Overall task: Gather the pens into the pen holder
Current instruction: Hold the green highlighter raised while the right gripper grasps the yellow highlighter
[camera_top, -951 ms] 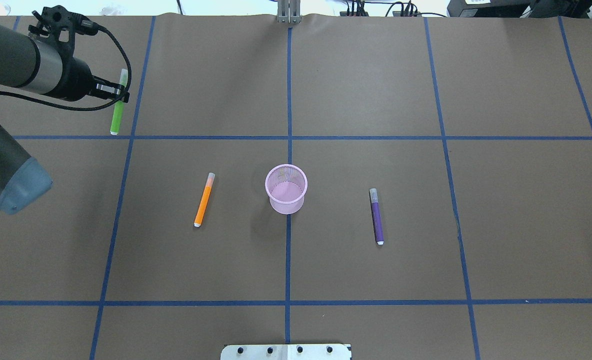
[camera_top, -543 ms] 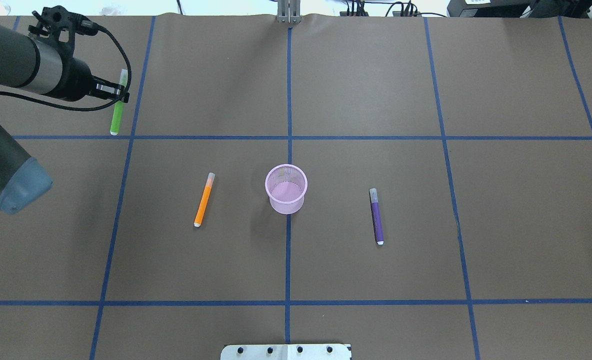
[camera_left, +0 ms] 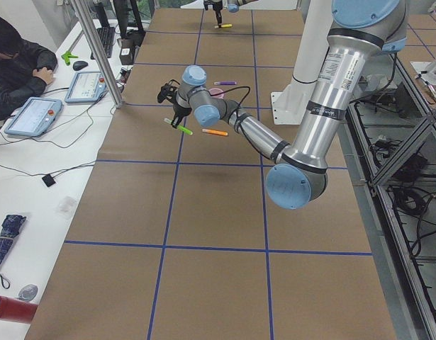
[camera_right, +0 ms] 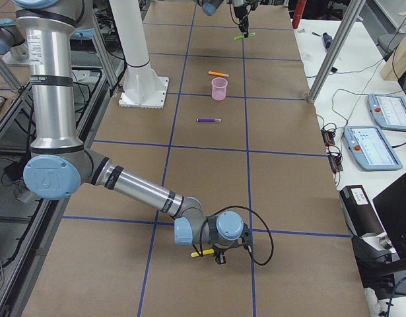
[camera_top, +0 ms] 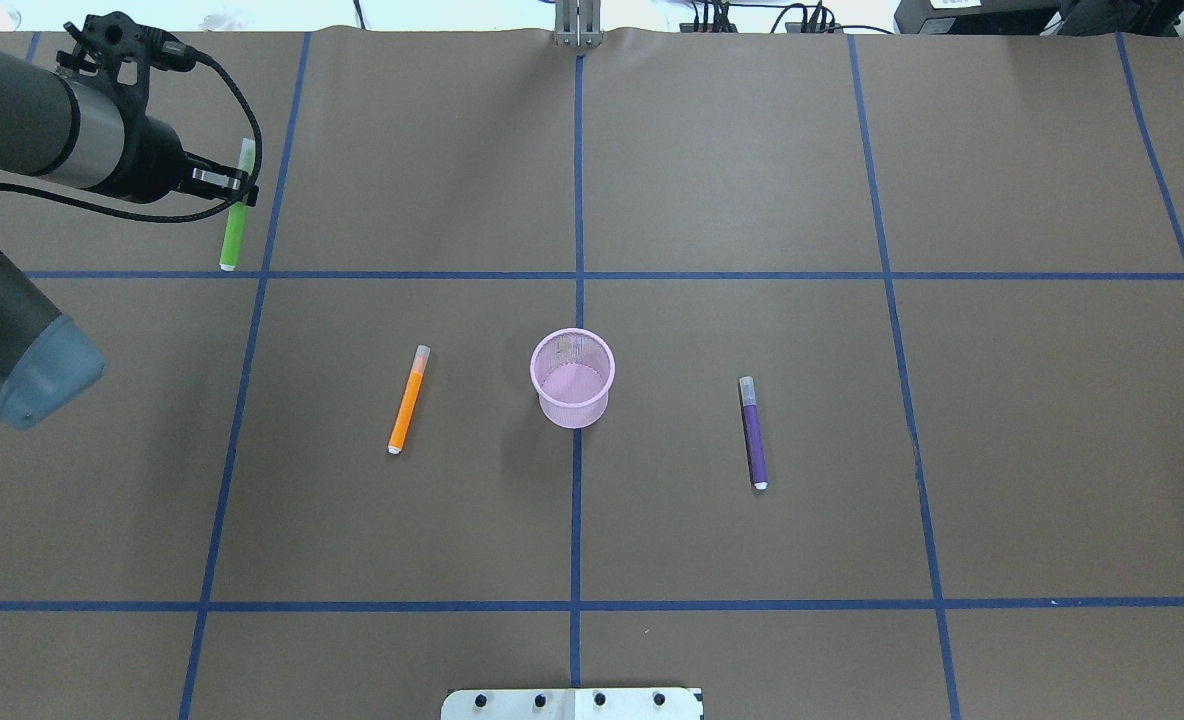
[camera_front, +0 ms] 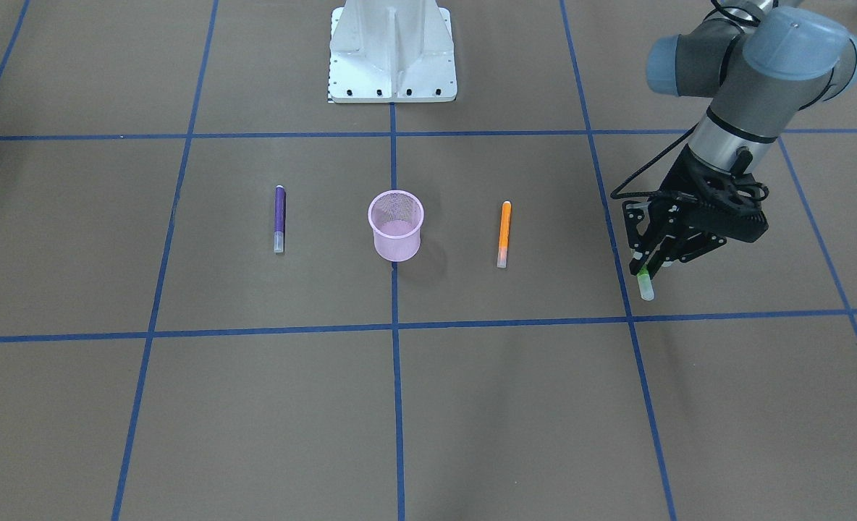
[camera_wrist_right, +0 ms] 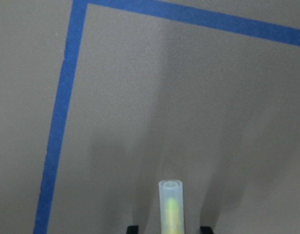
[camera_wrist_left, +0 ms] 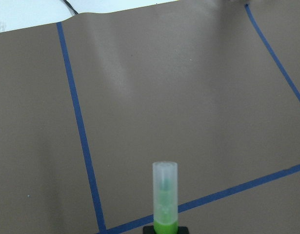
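The pink mesh pen holder (camera_top: 574, 408) (camera_front: 397, 242) stands upright mid-table with nothing in it. An orange pen (camera_top: 407, 400) (camera_front: 504, 231) lies to its left in the overhead view and a purple pen (camera_top: 753, 435) (camera_front: 279, 217) to its right. At the far left, my left gripper (camera_top: 240, 190) (camera_front: 646, 266) is shut on the green pen (camera_top: 234, 232) (camera_wrist_left: 165, 200), whose pale cap points away from the wrist. My right gripper (camera_wrist_right: 169, 229) (camera_right: 212, 254) sits low at the table's right end. A yellow pen (camera_wrist_right: 170, 207) lies between its fingertips, with a gap on each side.
Blue tape lines (camera_top: 577, 275) divide the brown table cover into squares. The robot's white base (camera_front: 392, 51) stands at the near edge. A person (camera_left: 15, 60) sits at a side desk with tablets (camera_left: 33, 117), beyond the table's far edge.
The left forearm has stayed still. The green pen, the other pens and the pen holder have stayed where they were.
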`<state>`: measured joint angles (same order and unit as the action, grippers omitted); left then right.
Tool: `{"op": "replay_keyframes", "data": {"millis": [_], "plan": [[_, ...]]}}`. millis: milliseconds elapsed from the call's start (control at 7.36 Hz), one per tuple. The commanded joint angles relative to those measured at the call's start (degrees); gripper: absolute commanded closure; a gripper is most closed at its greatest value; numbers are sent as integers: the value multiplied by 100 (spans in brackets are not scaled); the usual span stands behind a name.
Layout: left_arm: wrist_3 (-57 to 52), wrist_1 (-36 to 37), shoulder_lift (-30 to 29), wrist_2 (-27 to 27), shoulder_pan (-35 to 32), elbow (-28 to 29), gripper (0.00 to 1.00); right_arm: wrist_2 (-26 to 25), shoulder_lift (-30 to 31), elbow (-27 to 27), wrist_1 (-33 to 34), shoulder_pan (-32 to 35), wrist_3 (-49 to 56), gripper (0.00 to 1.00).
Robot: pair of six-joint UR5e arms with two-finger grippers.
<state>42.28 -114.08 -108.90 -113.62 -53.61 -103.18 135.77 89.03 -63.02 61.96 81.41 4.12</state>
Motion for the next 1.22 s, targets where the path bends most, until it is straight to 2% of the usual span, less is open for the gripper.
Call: {"op": "replay_keyframes", "data": {"millis": [0, 408, 543, 679, 815, 1087], "plan": [[0, 0, 0, 6, 0, 0, 100, 2, 0, 35, 0, -11, 10, 50], [18, 0, 0, -2, -9, -9, 100, -7, 0, 62, 0, -11, 1, 50], [18, 0, 0, -2, -9, -17, 100, -7, 0, 88, 0, -20, 10, 56], [18, 0, 0, -2, -9, -9, 100, -7, 0, 97, 0, -20, 10, 65], [18, 0, 0, -2, -9, -9, 100, -7, 0, 123, 0, -20, 10, 69], [18, 0, 0, -2, 0, 0, 100, -7, 0, 106, -17, -20, 10, 100]]}}
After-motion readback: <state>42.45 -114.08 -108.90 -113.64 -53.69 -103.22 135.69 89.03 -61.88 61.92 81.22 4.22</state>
